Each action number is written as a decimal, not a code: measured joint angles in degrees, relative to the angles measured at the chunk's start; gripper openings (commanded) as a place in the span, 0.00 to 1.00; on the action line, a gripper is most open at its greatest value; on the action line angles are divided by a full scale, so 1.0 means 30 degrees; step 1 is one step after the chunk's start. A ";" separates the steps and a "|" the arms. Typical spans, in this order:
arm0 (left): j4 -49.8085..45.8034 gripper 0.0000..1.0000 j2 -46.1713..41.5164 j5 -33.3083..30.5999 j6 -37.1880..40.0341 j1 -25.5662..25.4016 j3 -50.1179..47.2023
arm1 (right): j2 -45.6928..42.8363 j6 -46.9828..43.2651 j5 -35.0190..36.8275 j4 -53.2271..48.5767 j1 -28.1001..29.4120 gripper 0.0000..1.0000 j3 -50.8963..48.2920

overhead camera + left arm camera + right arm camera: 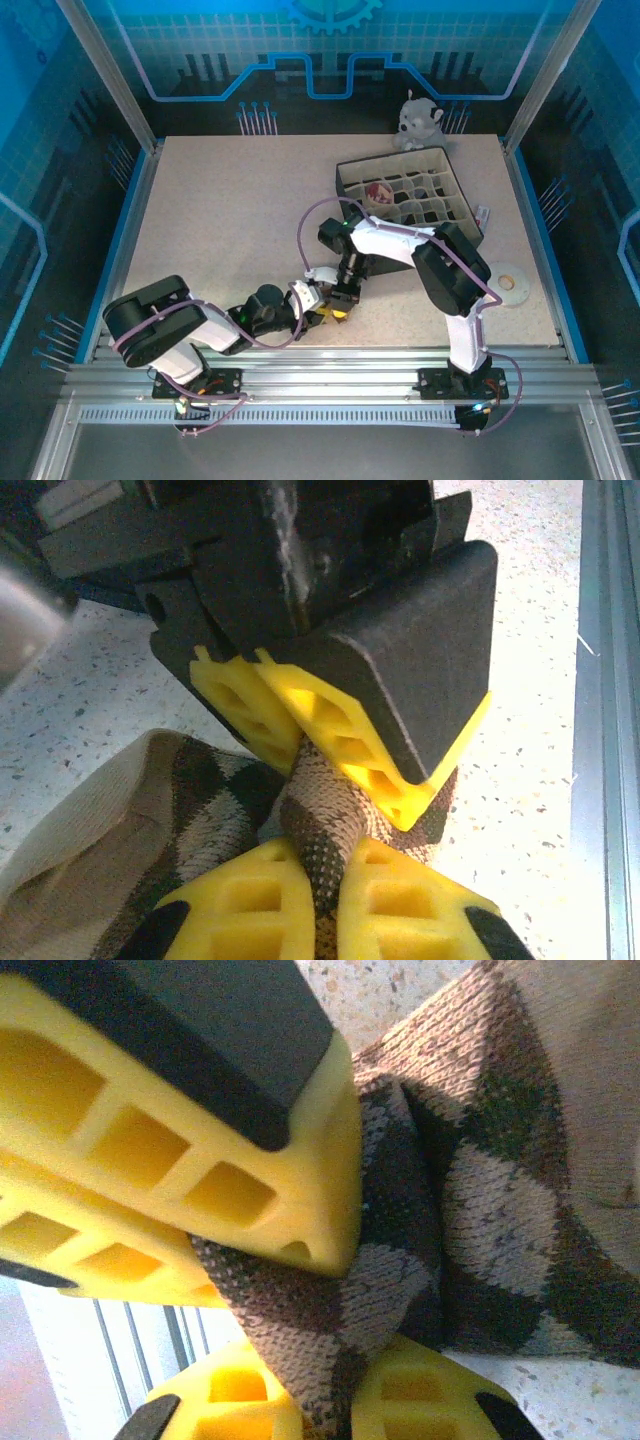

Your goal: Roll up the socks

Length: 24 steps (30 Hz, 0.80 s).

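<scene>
**Top view.** The table (220, 230) carries a divided tray (447, 170) at far right. One of the tray's left cells holds a red-and-pale item, probably the striped sock (378, 192). A plush toy (418, 120) sits just beyond the tray's far edge, and a pale disc (508, 285) lies near the right edge. The left gripper (325, 315) and the right gripper (345, 298) meet tip to tip at near centre, close to the front rail. What they hold is hidden beneath them.

**Left wrist view.** The left gripper (322, 880) shows its two yellow fingers at the bottom, pressed together on a bunched ridge of the argyle sock (200, 810). Directly opposite, the right gripper (295, 755) comes down from above. Its jaws pinch the same ridge, touching the fabric just beyond the left fingers. The rest of the sock spreads to the left on the table, with its tan cuff at the lower left.

**Right wrist view.** The right gripper (335, 1385), at the bottom, is clamped on a twisted fold of the argyle sock (500, 1200). The left gripper (270, 1250), at upper left, grips the same fold. The sock's body lies flat on the table to the right.
</scene>
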 measured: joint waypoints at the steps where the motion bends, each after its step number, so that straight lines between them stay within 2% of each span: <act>1: 0.0044 0.00 0.0022 -0.0007 -0.0175 0.0000 0.0000 | 0.0000 0.0015 0.0000 0.0000 -0.0022 0.00 0.0000; 5: -0.0882 0.00 -0.0488 -0.0095 -0.0743 0.0000 0.0102 | -0.0022 0.0153 -0.0007 0.0044 -0.0029 0.08 0.0000; 8: -0.3395 0.00 -0.1450 -0.0160 -0.1173 0.0000 0.0809 | -0.0153 0.0335 -0.0007 0.0255 -0.0095 0.13 -0.0168; 11: -0.4903 0.00 -0.1938 -0.0168 -0.1668 0.0058 0.1268 | -0.0459 0.0517 0.0007 0.0627 -0.0153 0.24 -0.0474; 19: -0.4670 0.00 -0.1443 0.0379 -0.3337 0.0670 0.1319 | -0.1931 0.1545 0.0583 0.2492 -0.0605 0.41 -0.1770; 24: -0.3825 0.00 -0.0080 0.1727 -0.5158 0.1639 0.1785 | -0.5515 0.2295 0.1282 0.4823 -0.1297 0.47 -0.4211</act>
